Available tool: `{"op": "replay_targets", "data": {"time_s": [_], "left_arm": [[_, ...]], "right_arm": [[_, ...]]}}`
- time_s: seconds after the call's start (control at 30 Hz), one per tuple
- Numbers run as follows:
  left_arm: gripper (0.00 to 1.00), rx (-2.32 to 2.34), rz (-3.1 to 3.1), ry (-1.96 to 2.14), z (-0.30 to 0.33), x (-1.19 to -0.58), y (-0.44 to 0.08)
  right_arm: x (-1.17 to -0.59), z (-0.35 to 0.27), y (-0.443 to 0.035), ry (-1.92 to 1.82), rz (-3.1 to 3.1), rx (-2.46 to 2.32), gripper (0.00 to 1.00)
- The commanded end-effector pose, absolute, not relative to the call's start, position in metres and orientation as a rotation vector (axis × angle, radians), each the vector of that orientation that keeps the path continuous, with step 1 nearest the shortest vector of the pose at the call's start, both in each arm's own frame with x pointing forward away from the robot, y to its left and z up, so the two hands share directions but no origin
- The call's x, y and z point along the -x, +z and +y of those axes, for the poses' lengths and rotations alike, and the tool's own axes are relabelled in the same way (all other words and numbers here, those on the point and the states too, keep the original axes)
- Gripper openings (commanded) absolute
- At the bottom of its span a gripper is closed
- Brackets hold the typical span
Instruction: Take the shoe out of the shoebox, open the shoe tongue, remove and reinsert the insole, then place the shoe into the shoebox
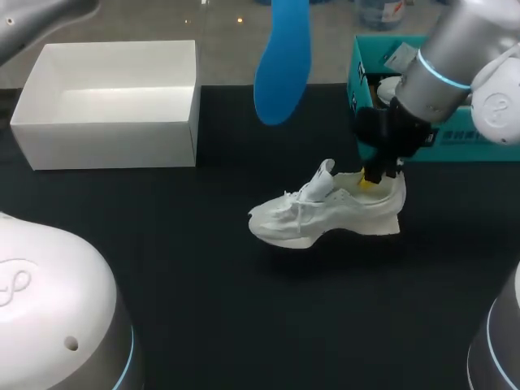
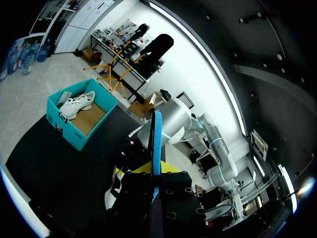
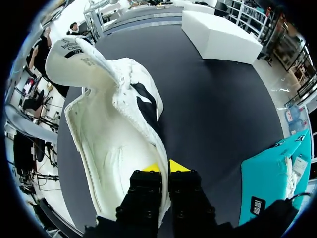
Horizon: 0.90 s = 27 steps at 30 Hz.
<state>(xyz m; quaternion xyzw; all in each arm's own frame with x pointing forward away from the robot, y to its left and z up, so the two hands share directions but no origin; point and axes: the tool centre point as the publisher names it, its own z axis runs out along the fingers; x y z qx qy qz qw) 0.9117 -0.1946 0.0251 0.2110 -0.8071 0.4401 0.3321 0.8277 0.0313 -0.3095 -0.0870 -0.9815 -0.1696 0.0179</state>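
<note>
Showing mid-task: shoe [image 1: 325, 213] out, tongue up, right gripper [image 1: 371, 180] pinching its heel at 3 o'clock; insole [image 1: 283, 69] clamped in left gripper [image 2: 155, 171], aloft at 12 o'clock; reinsertion and return to shoebox [image 1: 355, 77] at 2 o'clock pending.

Matt black tabletop [image 1: 203, 325]; white shoe [image 1: 325, 213] of knit cloth (foamy sole); smooth blue insole [image 1: 284, 65].
</note>
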Motion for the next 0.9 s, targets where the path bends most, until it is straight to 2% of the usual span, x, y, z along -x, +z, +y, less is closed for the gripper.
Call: {"op": "replay_targets", "data": {"time_s": [0.03, 0.43, 0.9], "left_arm": [[0.00, -0.550, -2.109, 1.151, -0.194, -0.911, 0.025], [0.00, -0.550, -2.109, 1.151, -0.194, -0.911, 0.025], [0.00, -0.550, -2.109, 1.151, -0.194, -0.911, 0.025]], "right_arm": [[-0.816, 0.030, -0.312, -0.560, -2.953, 0.725, 0.00], [-0.795, 0.037, -0.321, -0.542, -2.786, 1.263, 0.00], [-0.795, 0.044, -0.325, -0.516, -2.784, 1.208, 0.00]]}}
